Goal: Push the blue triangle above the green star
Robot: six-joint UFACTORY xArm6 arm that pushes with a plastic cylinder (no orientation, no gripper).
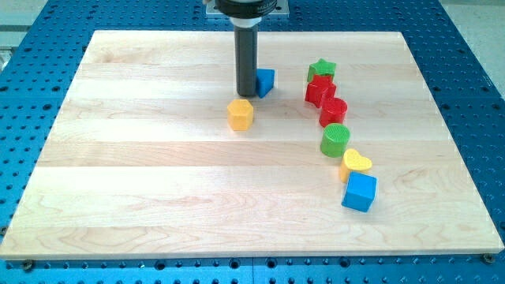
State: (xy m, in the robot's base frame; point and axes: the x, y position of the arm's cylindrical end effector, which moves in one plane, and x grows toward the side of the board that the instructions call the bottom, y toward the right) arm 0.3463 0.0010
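Note:
The blue triangle (265,81) lies on the wooden board (142,173) near the view's top centre. My tip (245,95) stands right against its left side, partly hiding it. The green star (321,69) sits to the view's right of the triangle, slightly higher, with a gap between them.
A yellow hexagon block (241,114) lies just below my tip. Right of it, a chain runs down from the star: a red block (319,90), a red cylinder (333,111), a green cylinder (335,140), a yellow heart (357,162), a blue cube (360,192).

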